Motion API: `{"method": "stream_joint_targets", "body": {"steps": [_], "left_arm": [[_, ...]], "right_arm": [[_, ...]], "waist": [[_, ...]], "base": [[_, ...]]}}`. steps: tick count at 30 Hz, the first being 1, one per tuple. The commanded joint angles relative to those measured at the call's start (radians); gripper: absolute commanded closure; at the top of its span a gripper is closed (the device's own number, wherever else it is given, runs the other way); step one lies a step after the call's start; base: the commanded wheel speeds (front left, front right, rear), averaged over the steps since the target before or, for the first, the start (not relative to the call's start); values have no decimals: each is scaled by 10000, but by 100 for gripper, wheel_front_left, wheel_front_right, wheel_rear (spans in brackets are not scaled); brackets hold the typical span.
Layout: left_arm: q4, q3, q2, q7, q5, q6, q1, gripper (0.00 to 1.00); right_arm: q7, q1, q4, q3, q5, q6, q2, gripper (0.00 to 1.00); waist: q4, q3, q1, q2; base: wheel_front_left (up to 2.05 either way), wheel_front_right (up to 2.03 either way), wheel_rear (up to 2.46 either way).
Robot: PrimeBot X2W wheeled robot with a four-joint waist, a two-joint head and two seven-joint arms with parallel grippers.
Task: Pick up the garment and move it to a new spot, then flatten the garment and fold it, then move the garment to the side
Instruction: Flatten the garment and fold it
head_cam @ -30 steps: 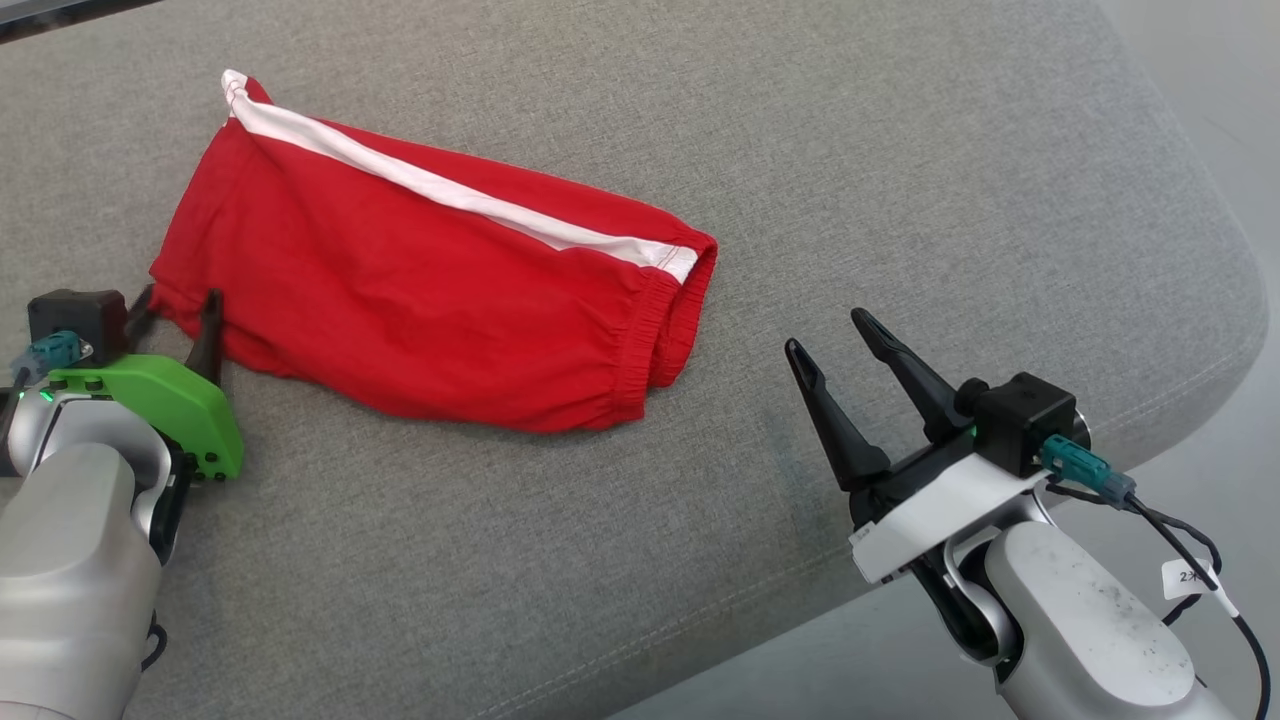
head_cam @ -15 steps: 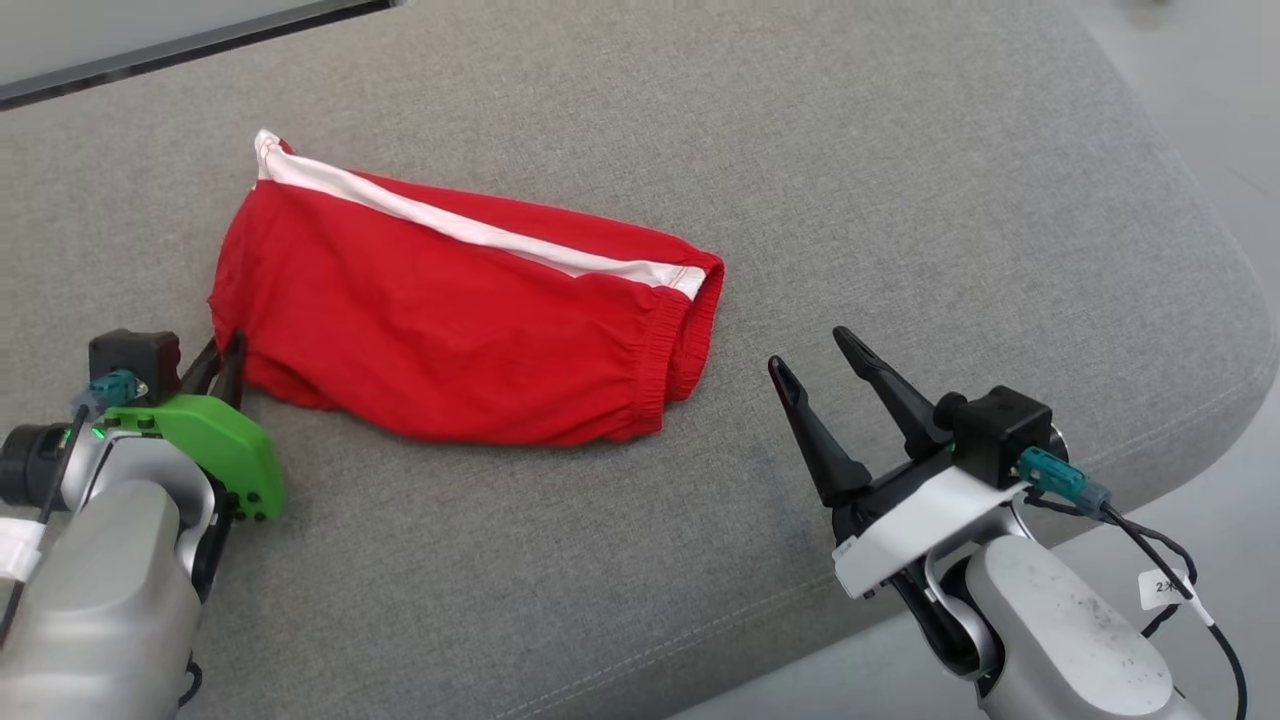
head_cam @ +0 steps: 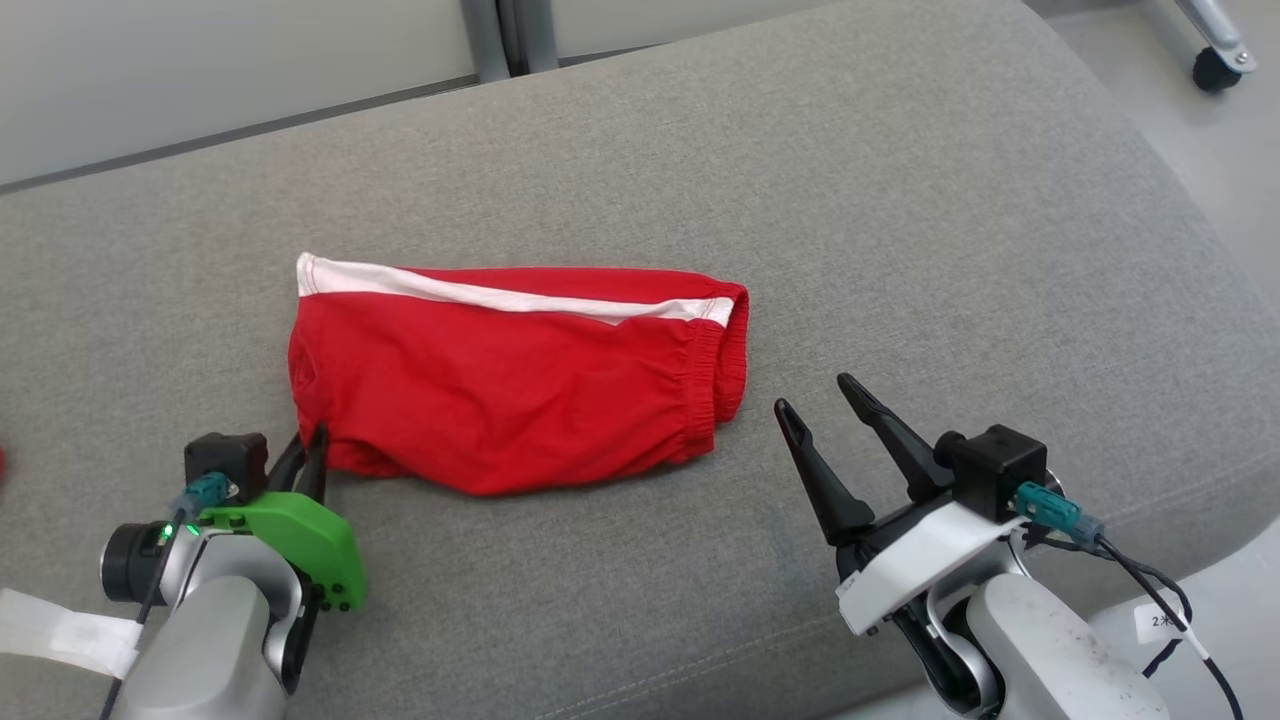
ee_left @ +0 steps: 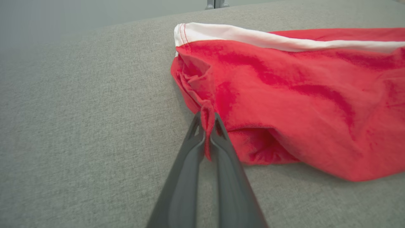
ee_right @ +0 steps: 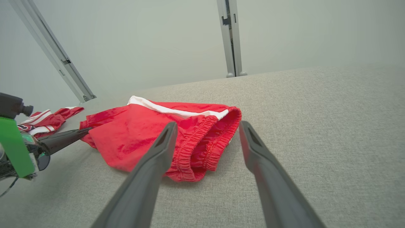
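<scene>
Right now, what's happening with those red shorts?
The left gripper is shut on a bunched corner of the red shorts, at the end away from the waistband. The shorts lie folded over on the grey cushion, mostly resting on it. The right gripper is open beside the waistband end, apart from the cloth. A second red and white garment lies farther off.

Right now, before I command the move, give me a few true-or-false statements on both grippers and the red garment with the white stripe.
1. The left gripper is shut on an edge of the white-striped red fabric shorts. True.
2. The right gripper clamps the elastic waistband. False: it is open, beside the waistband, holding nothing.
3. The shorts lie on the grey fabric cushion. True.
4. The white stripe runs along the shorts' near edge. False: it runs along the far edge.
</scene>
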Motion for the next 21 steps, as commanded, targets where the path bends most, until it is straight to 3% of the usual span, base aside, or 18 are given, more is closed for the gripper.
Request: {"method": "stream_joint_targets", "body": {"steps": [1,11,21], "left_arm": [[-157,92,-80,9,111,130,290,100],[-1351,774,-596,9,697,609,1577,100],[-1647,1297,-1132,9,1111,416,2453,100]], "right_arm": [[-41,157,24,-54,19,-4,-37,0],[-41,326,90,-137,61,-4,-124,0],[-41,201,184,42,92,-4,-125,0]], "waist": [[345,-286,0,0],[1042,-589,0,0],[1243,-590,0,0]], "base": [[0,0,0],[0,0,0],[0,0,0]]}}
